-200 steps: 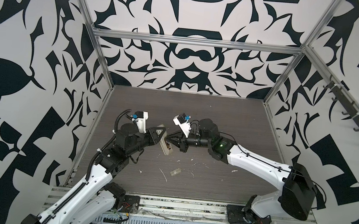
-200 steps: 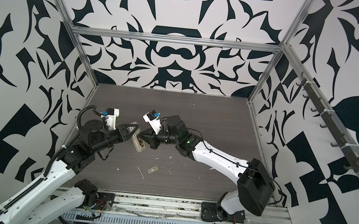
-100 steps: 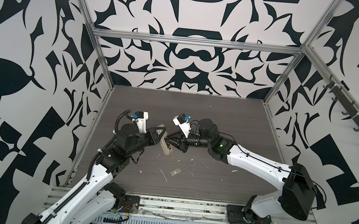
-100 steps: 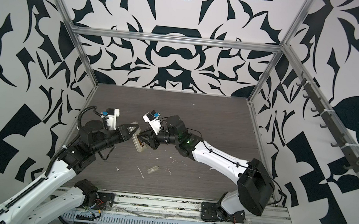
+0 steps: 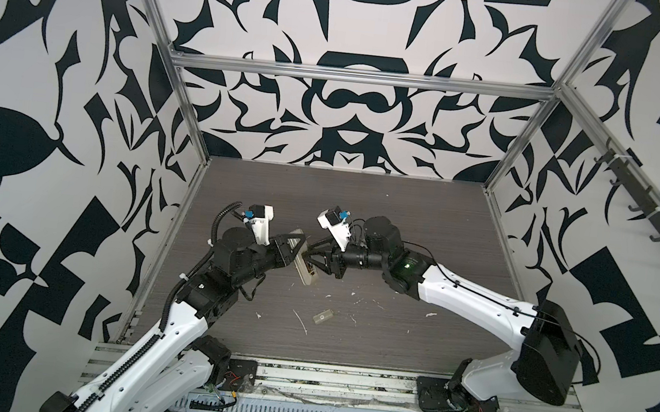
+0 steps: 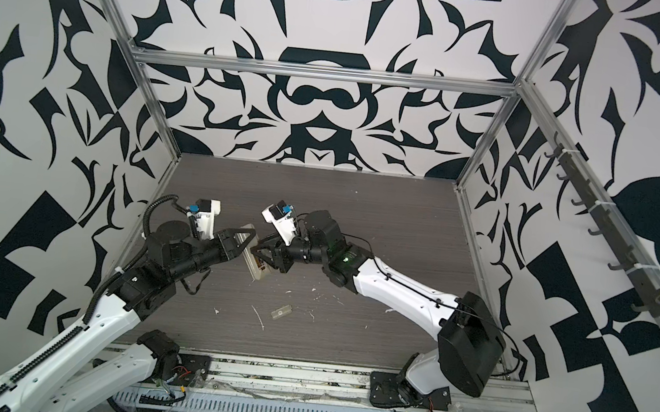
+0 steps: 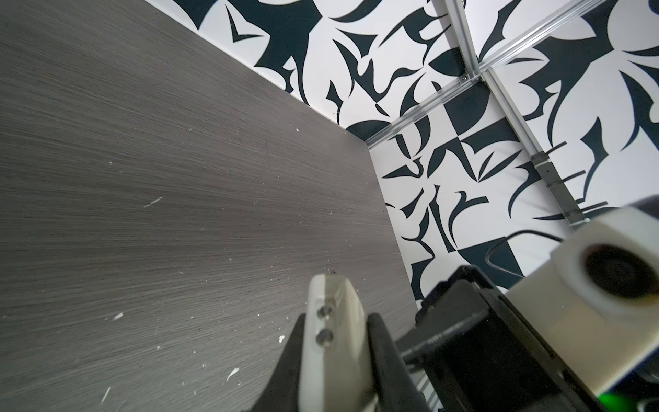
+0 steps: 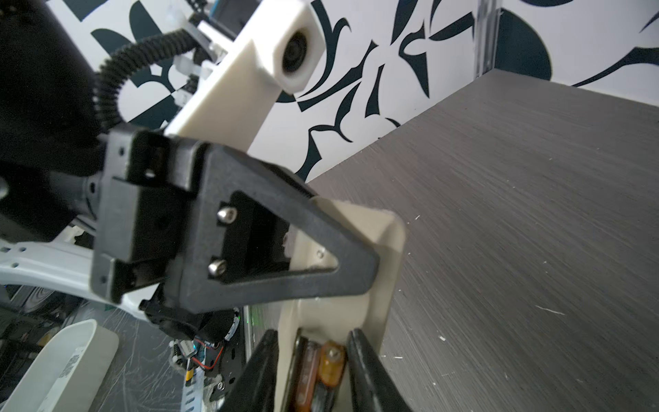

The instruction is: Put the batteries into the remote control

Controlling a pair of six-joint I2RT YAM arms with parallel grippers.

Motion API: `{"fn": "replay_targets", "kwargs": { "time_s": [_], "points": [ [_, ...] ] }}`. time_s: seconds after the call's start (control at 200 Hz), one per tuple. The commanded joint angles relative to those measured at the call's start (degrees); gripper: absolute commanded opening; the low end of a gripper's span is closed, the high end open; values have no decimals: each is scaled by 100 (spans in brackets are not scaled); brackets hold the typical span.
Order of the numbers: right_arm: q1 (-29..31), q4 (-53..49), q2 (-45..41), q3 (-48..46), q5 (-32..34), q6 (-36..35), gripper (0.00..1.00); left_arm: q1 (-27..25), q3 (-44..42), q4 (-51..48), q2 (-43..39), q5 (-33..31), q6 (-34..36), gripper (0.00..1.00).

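Note:
The white remote control (image 5: 305, 264) (image 6: 256, 265) hangs tilted above the table, and my left gripper (image 5: 300, 240) (image 7: 335, 321) is shut on its upper end. Its open battery recess faces my right gripper (image 5: 308, 257) (image 8: 312, 334). In the right wrist view the batteries (image 8: 322, 367), dark with brownish ends, lie side by side in the recess of the remote control (image 8: 379, 257). My right gripper's two fingers stand apart on either side of them. A bare strip of the remote shows between one finger and the batteries. The other finger lies right next to a battery.
A small translucent cover piece (image 5: 322, 317) (image 6: 281, 312) lies on the grey table nearer the front. White scraps (image 5: 301, 322) are scattered around it. Patterned walls with metal frame posts close in the table on three sides.
My right gripper's jaws have parted at the remote's recess. Both arms and the remote have stayed almost where they were.

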Motion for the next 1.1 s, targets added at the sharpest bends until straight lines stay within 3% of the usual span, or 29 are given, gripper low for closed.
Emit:
{"fn": "replay_targets", "kwargs": {
  "time_s": [0.0, 0.68, 1.095],
  "points": [
    [-24, -63, -172, 192, 196, -99, 40, -28, 16, 412, -8, 323, -9, 0],
    [-20, -222, -419, 253, 91, -257, 44, -28, -81, 523, 176, 611, -28, 0],
    [-19, -671, -750, 331, 194, -716, 44, -31, -91, 350, 161, 632, 15, 0]
  ]
}}
